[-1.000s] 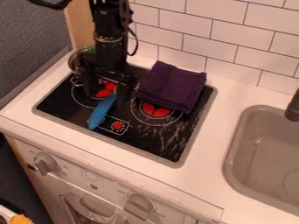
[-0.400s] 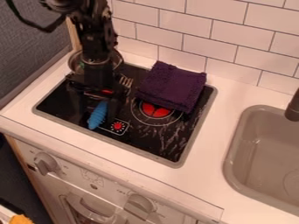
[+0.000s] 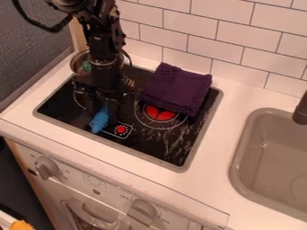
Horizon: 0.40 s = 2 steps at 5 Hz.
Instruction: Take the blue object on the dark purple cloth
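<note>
The black gripper (image 3: 104,109) hangs low over the left part of the stove, right at the blue object (image 3: 100,122). This object is long and ridged. Its front end shows just below the gripper, left of the red control mark, while its back part is hidden behind the gripper. The dark purple cloth (image 3: 176,90) lies folded on the back right of the stove, to the right of the gripper and apart from the blue object.
A metal pot (image 3: 79,63) with something green (image 3: 87,66) in it stands at the stove's back left, partly behind the arm. Fork-like prongs (image 3: 129,81) show beside the arm. The grey sink (image 3: 239,155) and dark faucet (image 3: 302,110) are at the right.
The gripper came forward and lower over the blue object, covering more of it, and shifted slightly left. The upper arm swung left, then came slightly back right, uncovering part of the pot. The cloth has stayed put.
</note>
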Tool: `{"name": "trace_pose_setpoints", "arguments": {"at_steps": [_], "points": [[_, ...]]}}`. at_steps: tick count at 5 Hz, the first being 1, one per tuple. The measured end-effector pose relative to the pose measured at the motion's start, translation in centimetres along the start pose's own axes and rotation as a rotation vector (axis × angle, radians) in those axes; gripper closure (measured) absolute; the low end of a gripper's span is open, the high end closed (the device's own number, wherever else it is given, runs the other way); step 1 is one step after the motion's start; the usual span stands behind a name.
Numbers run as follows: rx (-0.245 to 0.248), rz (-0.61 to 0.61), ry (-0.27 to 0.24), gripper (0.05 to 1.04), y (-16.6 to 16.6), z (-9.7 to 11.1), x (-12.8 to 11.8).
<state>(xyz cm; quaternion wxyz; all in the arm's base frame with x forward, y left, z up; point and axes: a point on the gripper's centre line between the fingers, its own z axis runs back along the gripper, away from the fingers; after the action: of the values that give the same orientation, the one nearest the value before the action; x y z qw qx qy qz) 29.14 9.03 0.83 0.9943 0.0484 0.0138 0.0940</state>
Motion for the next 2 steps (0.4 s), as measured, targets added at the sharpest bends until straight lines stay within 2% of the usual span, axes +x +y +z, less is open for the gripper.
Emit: {"name": "trace_pose_setpoints", "arguments": {"at_steps": [1,2], "points": [[0.002,-0.023,0.002,0.662,-0.6,0.4,-0.2],[0.022,-0.013,-0.034,0.662,-1.4,3.4,0.4]]}}
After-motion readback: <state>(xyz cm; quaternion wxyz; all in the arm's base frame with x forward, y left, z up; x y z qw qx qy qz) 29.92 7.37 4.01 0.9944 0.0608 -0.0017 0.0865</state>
